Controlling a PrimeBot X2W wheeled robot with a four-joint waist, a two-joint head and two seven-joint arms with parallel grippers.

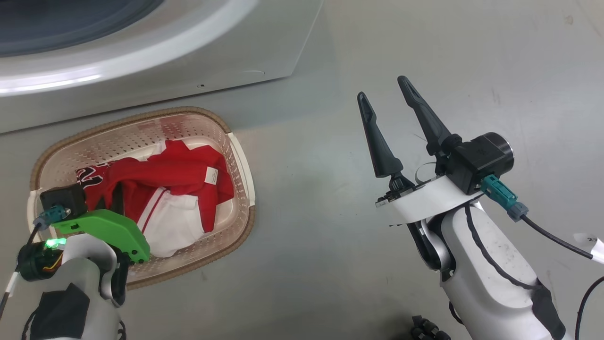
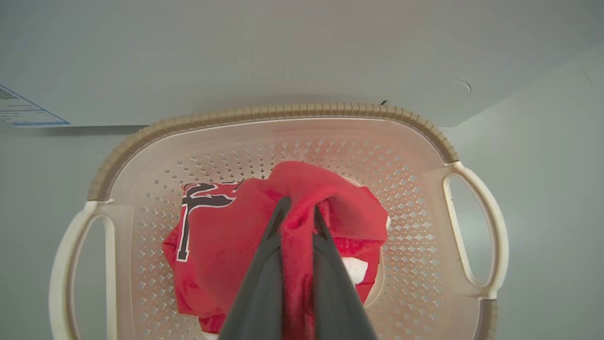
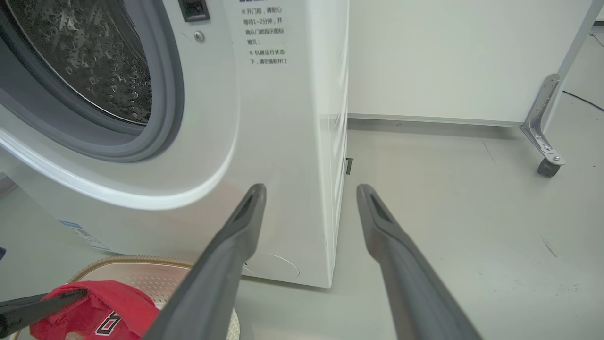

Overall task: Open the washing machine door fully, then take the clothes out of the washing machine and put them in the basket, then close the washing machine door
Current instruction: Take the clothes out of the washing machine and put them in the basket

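The cream basket (image 1: 141, 115) with a brown rim stands on the floor just before the white washing machine (image 1: 188, 61). Red and white clothes (image 1: 179, 170) lie bunched inside it. My left gripper (image 2: 299, 208) hangs over the basket (image 2: 302, 111), shut on a fold of the red clothes (image 2: 222, 236), which rises between its fingers. To the right, above bare floor, my right gripper (image 1: 383, 89) stands open and holds nothing. In the right wrist view, my right gripper (image 3: 311, 189) points at the washing machine's (image 3: 283, 141) lower right corner, and the steel drum (image 3: 94, 56) shows open at the upper left. The washing machine door is out of view.
A white panel on a metal bracket with a caster (image 3: 547, 165) stands right of the machine. A black cable (image 1: 557, 241) trails from my right wrist. Grey floor (image 1: 424, 47) spreads right of the basket.
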